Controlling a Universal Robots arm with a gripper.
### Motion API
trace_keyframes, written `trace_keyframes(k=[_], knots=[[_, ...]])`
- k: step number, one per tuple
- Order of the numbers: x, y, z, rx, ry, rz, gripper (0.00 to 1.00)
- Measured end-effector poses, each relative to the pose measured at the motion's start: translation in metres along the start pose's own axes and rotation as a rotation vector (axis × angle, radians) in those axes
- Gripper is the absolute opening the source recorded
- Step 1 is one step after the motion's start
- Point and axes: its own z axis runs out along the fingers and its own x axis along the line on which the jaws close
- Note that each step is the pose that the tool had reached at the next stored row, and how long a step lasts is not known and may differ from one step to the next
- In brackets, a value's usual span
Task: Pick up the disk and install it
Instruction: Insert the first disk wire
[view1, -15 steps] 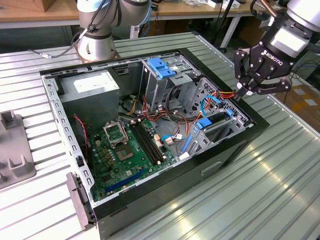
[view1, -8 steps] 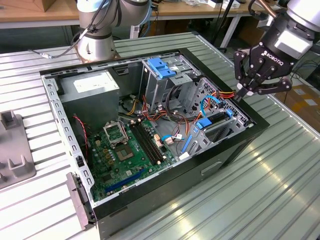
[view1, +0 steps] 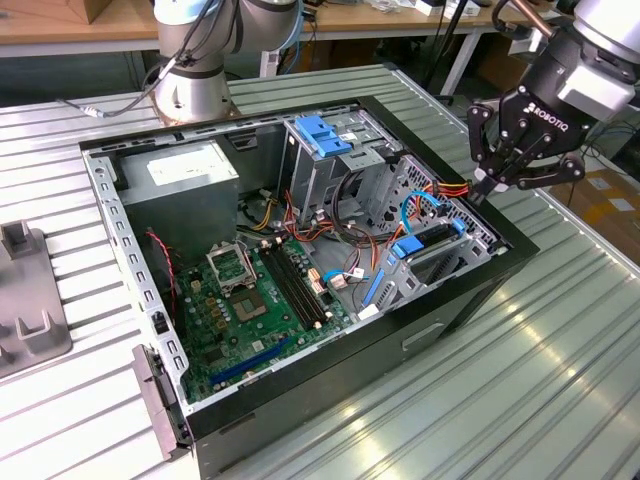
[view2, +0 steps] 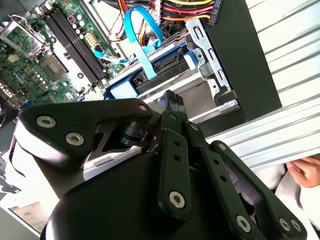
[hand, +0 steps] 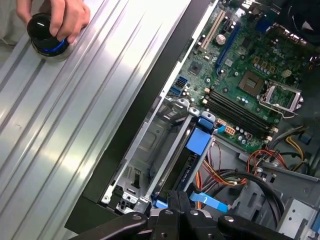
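Your gripper (view1: 497, 180) hangs over the edge of the open computer case (view1: 470, 300) on the exterior view's right, just above the drive bay. Its jaws are closed together, tips touching, and they hold nothing; you see this also in both wrist views, where the 2 black fingers (hand: 178, 202) meet in 1 line. The disk (view1: 425, 245) sits already inside the case, in the metal bay beside the case wall, with its blue carrier rails (hand: 197, 140) on it and a flat blue cable (view2: 142, 30) going to it. The green motherboard (view1: 250, 300) lies next to the bay. The case lies on the ribbed metal desk (view1: 540, 380). In the first wrist view, a person's hand (hand: 55, 17) rests on a round black knob (hand: 45, 32) on the desk, well apart from the case.
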Motion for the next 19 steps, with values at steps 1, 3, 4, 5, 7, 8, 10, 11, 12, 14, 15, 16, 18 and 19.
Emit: trace_keyframes(k=[1, 3, 4, 5, 7, 8, 10, 11, 12, 14, 15, 16, 18, 19], knots=[[0.0000, 0.0000, 0.0000, -0.0007, 0.0005, -0.007, 0.10], [0.0000, 0.0000, 0.0000, -0.0021, 0.0015, -0.020, 0.10], [0.0000, 0.0000, 0.0000, -0.0027, 0.0019, -0.027, 0.10], [0.0000, 0.0000, 0.0000, -0.0036, 0.0025, -0.036, 0.10], [0.0000, 0.0000, 0.0000, -0.0052, 0.0036, -0.051, 0.10], [0.0000, 0.0000, 0.0000, -0.0059, 0.0041, -0.059, 0.10], [0.0000, 0.0000, 0.0000, -0.0078, 0.0054, -0.078, 0.10], [0.0000, 0.0000, 0.0000, -0.0089, 0.0062, -0.088, 0.10], [0.0000, 0.0000, 0.0000, -0.0098, 0.0068, -0.097, 0.10], [0.0000, 0.0000, 0.0000, -0.0112, 0.0077, -0.112, 0.10], [0.0000, 0.0000, 0.0000, -0.0118, 0.0082, -0.118, 0.10], [0.0000, 0.0000, 0.0000, -0.0136, 0.0095, -0.135, 0.10], [0.0000, 0.0000, 0.0000, -0.0157, 0.0109, -0.156, 0.10], [0.0000, 0.0000, 0.0000, -0.0164, 0.0113, -0.162, 0.10]])
